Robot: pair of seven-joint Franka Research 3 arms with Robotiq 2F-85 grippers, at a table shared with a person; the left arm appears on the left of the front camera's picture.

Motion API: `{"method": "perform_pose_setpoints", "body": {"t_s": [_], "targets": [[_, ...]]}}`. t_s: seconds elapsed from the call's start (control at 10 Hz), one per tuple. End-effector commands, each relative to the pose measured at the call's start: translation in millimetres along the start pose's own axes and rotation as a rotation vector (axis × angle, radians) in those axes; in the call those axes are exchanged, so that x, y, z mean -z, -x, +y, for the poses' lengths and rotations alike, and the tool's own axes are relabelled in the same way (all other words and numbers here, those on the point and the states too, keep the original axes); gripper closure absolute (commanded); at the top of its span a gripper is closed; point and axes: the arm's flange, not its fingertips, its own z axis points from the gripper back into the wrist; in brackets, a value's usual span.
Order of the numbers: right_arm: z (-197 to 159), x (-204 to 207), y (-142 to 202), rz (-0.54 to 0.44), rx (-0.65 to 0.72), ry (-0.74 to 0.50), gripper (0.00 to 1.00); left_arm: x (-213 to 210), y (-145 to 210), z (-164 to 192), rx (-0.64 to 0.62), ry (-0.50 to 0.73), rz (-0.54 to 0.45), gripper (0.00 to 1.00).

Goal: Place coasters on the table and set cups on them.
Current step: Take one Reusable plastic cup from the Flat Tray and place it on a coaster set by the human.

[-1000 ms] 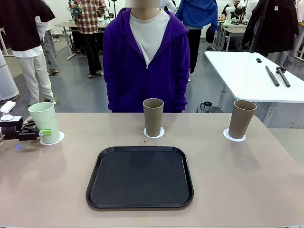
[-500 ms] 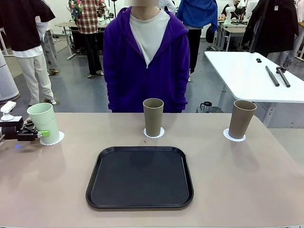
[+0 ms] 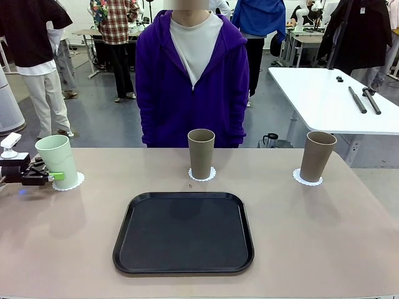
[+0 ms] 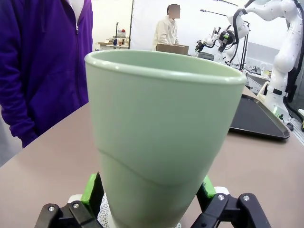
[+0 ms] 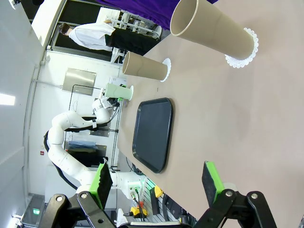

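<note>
The mint green cup [image 3: 56,160] stands upright on a white scalloped coaster [image 3: 70,182] at the far left of the beige table [image 3: 312,237]. My left gripper [image 3: 53,175] is open, one green pad on each side of the cup's lower part. In the left wrist view the mint cup [image 4: 161,128] stands between the pads of the left gripper [image 4: 147,190], over its coaster [image 4: 102,211]. One tan cup [image 3: 201,153] stands on a coaster [image 3: 202,175] at the middle, another tan cup [image 3: 318,156] on a coaster [image 3: 308,179] at the right. My right gripper [image 5: 156,178] hangs open above the table with nothing in it.
A black rounded-square tray [image 3: 184,232] lies bare at the table's front middle. A person in a purple hoodie [image 3: 192,81] stands at the far edge behind the middle cup. A white table [image 3: 330,99] with dark rods stands at the back right.
My left gripper has opened and let go of the mint cup. The cup has barely moved and still stands on its coaster. The tan cups and right arm are unchanged.
</note>
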Motion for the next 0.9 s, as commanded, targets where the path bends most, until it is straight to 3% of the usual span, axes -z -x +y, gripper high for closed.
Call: {"method": "perform_pose_setpoints", "body": {"t_s": [0.0, 0.8], "targets": [[0.5, -0.6, -0.1, -0.003, -0.003, -0.003, 0.0, -3.8, -0.9, 2.3, -0.007, 0.021, 0.029, 0.0], [0.5, -0.6, -0.1, -0.003, -0.003, -0.003, 0.0, -9.5, 0.1, 4.8, -0.039, 0.037, 0.119, 0.0]]}}
